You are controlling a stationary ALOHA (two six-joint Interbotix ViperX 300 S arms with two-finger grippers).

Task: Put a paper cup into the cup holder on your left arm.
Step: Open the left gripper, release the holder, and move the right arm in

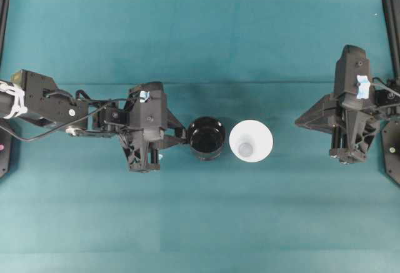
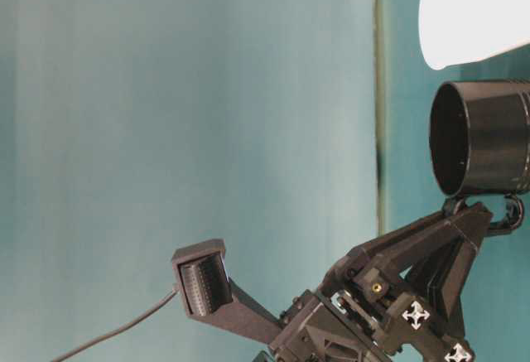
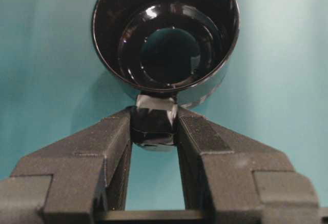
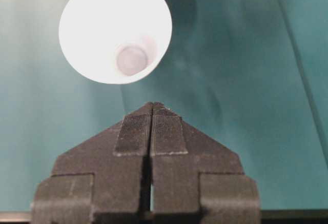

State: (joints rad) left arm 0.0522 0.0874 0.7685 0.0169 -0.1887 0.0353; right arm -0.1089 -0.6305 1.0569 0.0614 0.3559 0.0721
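Ribbed black pads of left gripper [image 3: 154, 129] flank the holder's [image 3: 165, 34] handle; whether they clamp it I cannot tell. Holder: glossy black cylinder, upright, mouth up. Cup [image 1: 250, 140]: white tapered paper, upright just beside it. Right gripper [image 4: 152, 107] closed, empty.

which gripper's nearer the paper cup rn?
Right. The left gripper sits at the cup holder, which stands just beside the paper cup. The right gripper is shut, across a shorter, bare gap from it.
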